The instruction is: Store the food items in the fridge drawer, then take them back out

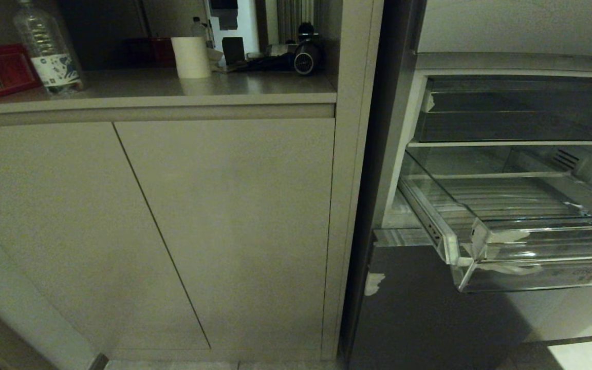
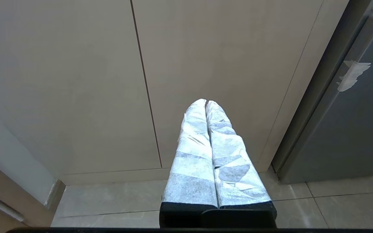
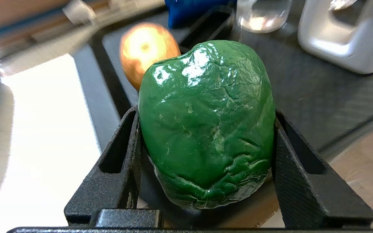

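A wide shallow clear plastic fridge drawer point(image 1: 512, 241) stands pulled out from the open fridge at the right of the head view, below a darker smoky shallow bin point(image 1: 519, 110). To the left, a beige cabinet point(image 1: 172, 231) carries a counter on which a clear plastic water bottle point(image 1: 47, 49) stands at the far left, with a white paper roll point(image 1: 190, 56) further right. Away from the fridge, a glossy green bell pepper point(image 3: 206, 123) sits between the black fingers point(image 3: 118, 161) of the right gripper point(image 3: 206, 129), over a dark tray point(image 3: 303, 81). A small round orange-brown fruit point(image 3: 146, 48) lies on that tray just behind the pepper.
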You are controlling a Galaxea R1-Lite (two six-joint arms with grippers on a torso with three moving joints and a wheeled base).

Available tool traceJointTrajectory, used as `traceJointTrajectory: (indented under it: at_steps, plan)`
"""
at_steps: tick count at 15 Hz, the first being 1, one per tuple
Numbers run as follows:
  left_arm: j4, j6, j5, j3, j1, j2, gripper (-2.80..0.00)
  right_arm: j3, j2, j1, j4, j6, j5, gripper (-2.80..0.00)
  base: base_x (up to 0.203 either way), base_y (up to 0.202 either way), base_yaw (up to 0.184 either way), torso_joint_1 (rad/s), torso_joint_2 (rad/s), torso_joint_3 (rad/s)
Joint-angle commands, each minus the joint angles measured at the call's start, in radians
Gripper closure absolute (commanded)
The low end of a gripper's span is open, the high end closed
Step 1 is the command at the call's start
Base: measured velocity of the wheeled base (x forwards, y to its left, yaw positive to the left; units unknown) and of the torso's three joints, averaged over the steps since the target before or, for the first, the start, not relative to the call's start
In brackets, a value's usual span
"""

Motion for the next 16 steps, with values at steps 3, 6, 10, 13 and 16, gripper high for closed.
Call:
traceJointTrajectory:
  at_steps: [3,6,10,13,16]
  plan:
    - [0.0,0.0,0.0,0.0,0.0,0.001,0.0,0.163,-0.241,-0.013,0.003,0.036,0.062,0.0,0.0,0.0,0.0,0.0,0.0,0.0]
    - [0.0,0.0,0.0,0.0,0.0,0.001,0.0,0.34,-0.422,-0.015,0.006,0.04,0.106,0.0,0.0,0.0,0.0,0.0,0.0,0.0]
    - [0.0,0.0,0.0,0.0,0.0,0.001,0.0,0.51,-0.624,-0.015,0.028,0.035,0.12,0.0,0.0,0.0,0.0,0.0,0.0,0.0]
    - [0.0,0.0,0.0,0.0,0.0,0.001,0.0,0.582,-0.753,-0.01,0.033,0.035,0.188,0.0,0.0,0.0,0.0,0.0,0.0,0.0]
    - [0.0,0.0,0.0,0.0,0.0,0.001,0.0,0.622,-0.859,0.116,0.082,0.039,0.221,0.0,0.0,0.0,0.0,0.0,0.0,0.0]
